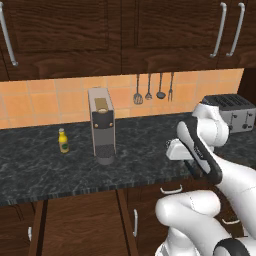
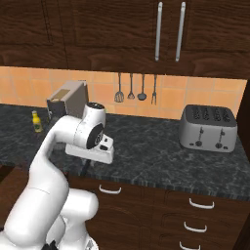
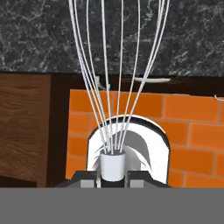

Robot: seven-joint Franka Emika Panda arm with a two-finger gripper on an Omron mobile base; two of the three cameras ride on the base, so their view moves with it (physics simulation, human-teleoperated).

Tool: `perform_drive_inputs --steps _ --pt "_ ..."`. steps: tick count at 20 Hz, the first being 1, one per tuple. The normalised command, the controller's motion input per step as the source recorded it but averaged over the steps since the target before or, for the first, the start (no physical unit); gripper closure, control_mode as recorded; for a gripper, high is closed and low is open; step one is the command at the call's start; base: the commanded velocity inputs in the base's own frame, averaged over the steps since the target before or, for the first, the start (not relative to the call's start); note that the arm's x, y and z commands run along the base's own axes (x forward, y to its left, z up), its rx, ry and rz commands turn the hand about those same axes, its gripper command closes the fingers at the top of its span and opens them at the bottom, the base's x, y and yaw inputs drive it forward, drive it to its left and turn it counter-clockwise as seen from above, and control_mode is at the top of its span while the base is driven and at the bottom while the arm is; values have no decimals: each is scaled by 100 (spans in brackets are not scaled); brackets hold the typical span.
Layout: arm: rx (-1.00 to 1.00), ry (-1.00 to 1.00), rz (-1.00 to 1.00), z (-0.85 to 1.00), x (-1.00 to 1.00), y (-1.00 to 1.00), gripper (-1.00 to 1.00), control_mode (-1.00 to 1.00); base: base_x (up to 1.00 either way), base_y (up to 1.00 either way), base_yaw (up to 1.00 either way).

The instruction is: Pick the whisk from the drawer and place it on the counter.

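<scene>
In the hand view, the gripper [image 3: 113, 177] is closed tight on the whisk [image 3: 114, 87]: its two dark tips pinch the pale collar at the base of the wires at 6 o'clock, and the silvery loops fan upward toward 12 o'clock, running off the top edge. Behind the loops lies an orange brick-patterned surface with a curved white shape just behind the collar (what that shape is I cannot tell). A brown wood panel sits at 9 o'clock. Further back, across the top, runs the dark marbled counter [image 3: 39, 35].

From the left base view, the white arm rises at 5 o'clock and bends over the counter's [image 1: 50, 170] front edge, with the hand [image 1: 175, 149] at about 3 o'clock, above a drawer front with a silver handle [image 1: 171, 190]. On the stone, toward 9 o'clock, stand a small yellow bottle [image 1: 63, 141] and, just beside it, a tall grey coffee machine [image 1: 102, 126]. A toaster [image 1: 232, 112] sits at 3 o'clock near the wall. Farthest back, four utensils [image 1: 154, 89] hang on the orange tile backsplash, under dark wood cabinets [image 1: 125, 30].
</scene>
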Motion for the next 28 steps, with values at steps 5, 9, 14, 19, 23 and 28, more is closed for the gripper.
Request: perform_drive_inputs --steps 5,9,14,19,23,28 --pt "0 0 0 -2 96 -46 100 -100 0 0 0" --pt "0 0 0 -19 100 -10 100 -100 0 0 0" --pt "-2 0 0 -34 99 -5 100 -100 0 0 0" --pt "-11 -5 0 -67 64 3 100 -100 0 0 0" --pt "-18 -21 1 -46 1 28 100 -100 0 0 0" --pt "-1 -10 0 -24 18 15 100 -100 0 0 0"
